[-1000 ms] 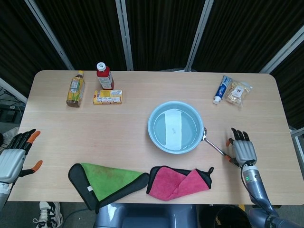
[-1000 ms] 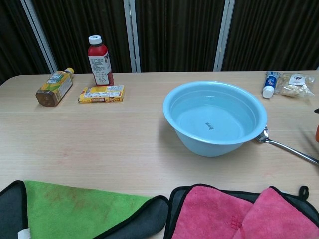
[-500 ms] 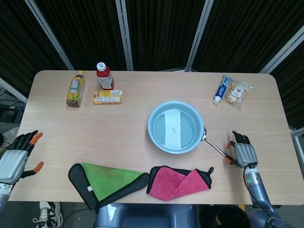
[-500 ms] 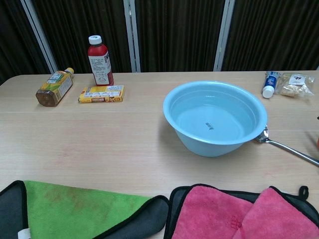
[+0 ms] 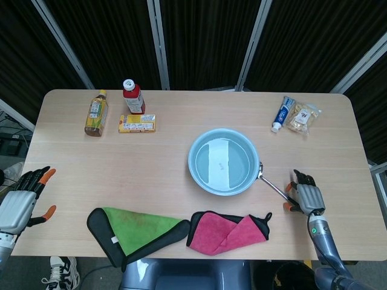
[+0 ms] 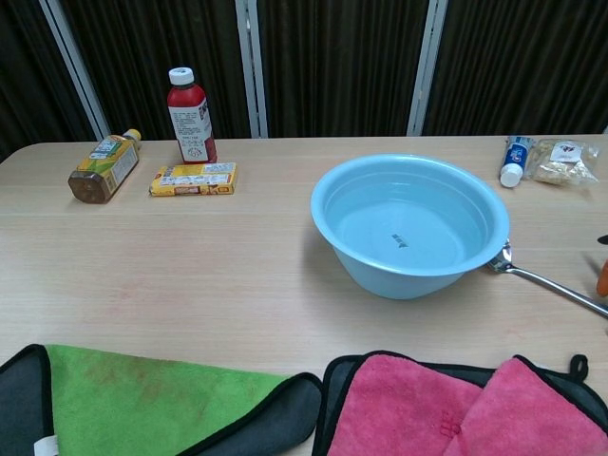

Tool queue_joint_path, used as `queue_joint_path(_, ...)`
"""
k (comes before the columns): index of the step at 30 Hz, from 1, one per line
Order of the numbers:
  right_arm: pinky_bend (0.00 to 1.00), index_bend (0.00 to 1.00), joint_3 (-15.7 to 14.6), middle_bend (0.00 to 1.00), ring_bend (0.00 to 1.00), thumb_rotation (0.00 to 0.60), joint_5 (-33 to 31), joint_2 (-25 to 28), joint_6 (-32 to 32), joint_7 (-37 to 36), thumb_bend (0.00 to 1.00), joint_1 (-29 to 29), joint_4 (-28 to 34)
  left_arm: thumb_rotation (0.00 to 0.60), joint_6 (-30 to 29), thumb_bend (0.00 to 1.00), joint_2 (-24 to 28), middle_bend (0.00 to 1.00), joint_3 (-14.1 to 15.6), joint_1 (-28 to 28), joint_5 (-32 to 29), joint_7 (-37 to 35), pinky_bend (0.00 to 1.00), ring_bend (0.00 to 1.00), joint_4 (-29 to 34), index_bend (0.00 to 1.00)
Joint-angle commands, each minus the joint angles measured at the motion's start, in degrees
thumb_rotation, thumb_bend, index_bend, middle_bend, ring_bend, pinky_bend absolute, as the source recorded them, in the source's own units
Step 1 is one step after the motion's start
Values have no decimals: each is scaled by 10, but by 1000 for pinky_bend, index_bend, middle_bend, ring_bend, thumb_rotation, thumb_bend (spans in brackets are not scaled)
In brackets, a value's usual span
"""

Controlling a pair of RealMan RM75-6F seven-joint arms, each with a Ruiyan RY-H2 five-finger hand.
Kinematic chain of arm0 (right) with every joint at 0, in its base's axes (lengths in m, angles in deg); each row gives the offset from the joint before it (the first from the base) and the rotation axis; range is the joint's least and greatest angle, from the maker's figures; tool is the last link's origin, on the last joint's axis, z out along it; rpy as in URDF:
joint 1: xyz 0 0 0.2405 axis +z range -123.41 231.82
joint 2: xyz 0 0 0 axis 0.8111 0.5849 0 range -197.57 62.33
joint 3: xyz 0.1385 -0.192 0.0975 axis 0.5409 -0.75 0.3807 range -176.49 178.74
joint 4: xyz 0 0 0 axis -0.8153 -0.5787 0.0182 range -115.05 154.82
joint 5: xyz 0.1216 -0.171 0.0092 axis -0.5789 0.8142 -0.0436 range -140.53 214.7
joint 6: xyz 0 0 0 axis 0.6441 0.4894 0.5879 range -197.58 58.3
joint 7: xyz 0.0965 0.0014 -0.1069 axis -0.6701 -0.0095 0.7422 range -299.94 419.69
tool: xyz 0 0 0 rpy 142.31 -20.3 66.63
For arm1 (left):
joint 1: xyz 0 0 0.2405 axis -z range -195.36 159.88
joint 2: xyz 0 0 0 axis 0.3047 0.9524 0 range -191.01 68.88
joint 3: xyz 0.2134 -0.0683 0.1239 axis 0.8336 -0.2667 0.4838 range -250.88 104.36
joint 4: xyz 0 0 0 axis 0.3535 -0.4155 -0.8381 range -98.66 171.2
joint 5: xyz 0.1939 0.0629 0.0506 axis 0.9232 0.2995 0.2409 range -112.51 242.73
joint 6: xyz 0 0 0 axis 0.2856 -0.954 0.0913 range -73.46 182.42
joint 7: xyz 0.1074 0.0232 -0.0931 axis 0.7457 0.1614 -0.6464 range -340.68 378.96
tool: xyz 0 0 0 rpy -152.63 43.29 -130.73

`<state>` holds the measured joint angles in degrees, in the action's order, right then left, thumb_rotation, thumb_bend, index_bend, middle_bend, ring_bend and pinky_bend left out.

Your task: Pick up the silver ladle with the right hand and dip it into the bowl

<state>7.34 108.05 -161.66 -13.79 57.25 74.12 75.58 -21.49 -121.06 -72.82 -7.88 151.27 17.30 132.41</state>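
Table (image 5: pixel 181 151), ladle (image 5: pixel 272 186) by bowl (image 5: pixel 223 162), right hand (image 5: pixel 307 196) at handle, fingers apart

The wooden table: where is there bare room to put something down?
Bare wood lies between the yellow box and the green cloth, left of the pale blue bowl. Crowded: the bowl's right, where the silver ladle lies by the right hand, and the pink cloth.

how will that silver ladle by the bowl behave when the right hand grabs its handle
The silver metal ladle is probably stiff, and its smooth handle may be slippery. Lying flat on the wooden table, the thin handle looks hard to get fingers under. Its head sits against the light blue bowl, so it may nudge that.
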Motion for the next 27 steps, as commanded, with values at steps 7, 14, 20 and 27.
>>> queue_joint_path(7, 0, 419, 1, 0, 0, 600, 3, -14, -15, -7, 200, 6, -22, 600, -2, 344, 2, 0, -1, -1, -1, -2, 0, 0, -1, 0)
queue_joint_path(14, 0, 419, 0, 0, 0, 600, 2, -21, -26, 3, 214, 11, -33, 600, -6, 375, 2, 0, -2, -1, 0, -7, 0, 0, -4, 0)
queue_joint_path(20, 0, 429, 2, 0, 0, 600, -4, -27, -32, 20, 221, 13, -37, 600, -8, 396, 4, 0, -2, -1, 1, -11, 0, 0, -5, 0)
queue_joint_path(27, 0, 480, 6, 0, 0, 600, -12, -35, -35, 32, 294, 12, -47, 600, -12, 413, 8, 0, -1, -2, 4, -17, 0, 0, -5, 0)
